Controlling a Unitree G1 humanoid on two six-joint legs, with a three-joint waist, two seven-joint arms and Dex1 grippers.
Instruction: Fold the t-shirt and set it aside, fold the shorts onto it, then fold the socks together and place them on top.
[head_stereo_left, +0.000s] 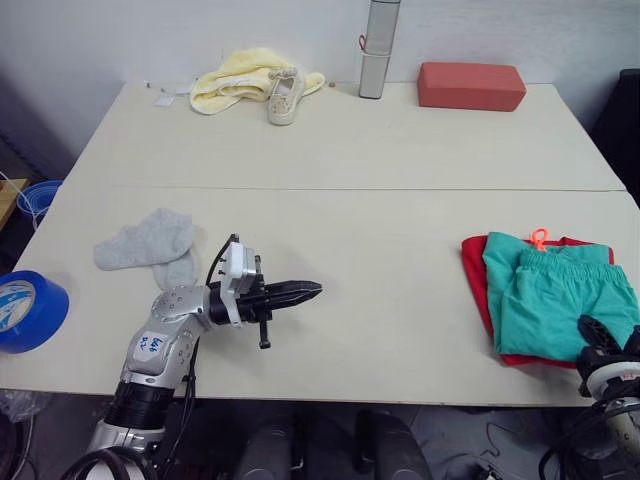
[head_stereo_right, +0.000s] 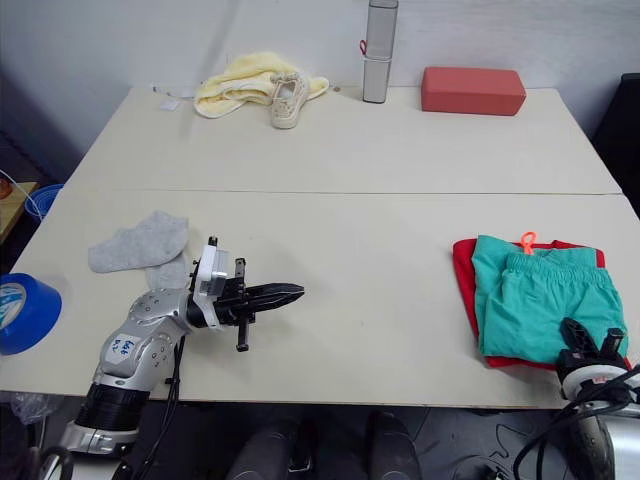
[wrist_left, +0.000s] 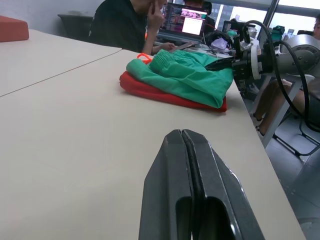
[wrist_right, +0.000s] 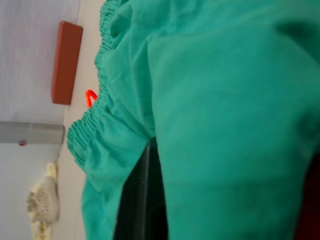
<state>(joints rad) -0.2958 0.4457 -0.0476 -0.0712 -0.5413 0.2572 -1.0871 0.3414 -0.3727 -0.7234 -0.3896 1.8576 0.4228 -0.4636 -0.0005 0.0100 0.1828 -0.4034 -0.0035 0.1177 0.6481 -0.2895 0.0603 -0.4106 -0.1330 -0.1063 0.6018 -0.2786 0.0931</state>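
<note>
The red t-shirt (head_stereo_left: 474, 268) lies folded at the right front of the table. The teal shorts (head_stereo_left: 555, 295) are folded on top of it, orange drawstring (head_stereo_left: 540, 237) at the far side. Two grey socks (head_stereo_left: 150, 245) lie overlapping at the left front. My left gripper (head_stereo_left: 314, 290) is shut and empty, low over the bare table to the right of the socks and pointing right; its fingers (wrist_left: 172, 165) are pressed together. At the front right corner of the shorts my right gripper (head_stereo_left: 612, 338) is nearly shut, and teal fabric (wrist_right: 225, 125) lies between its fingers.
Along the far edge are a pale yellow cloth (head_stereo_left: 235, 78), an off-white sneaker (head_stereo_left: 283, 96), a silver cylinder (head_stereo_left: 378, 50) and a red block (head_stereo_left: 470, 85). A blue tape roll (head_stereo_left: 27, 310) sits at the left front edge. A person (wrist_left: 125, 25) sits beyond the table's right side.
</note>
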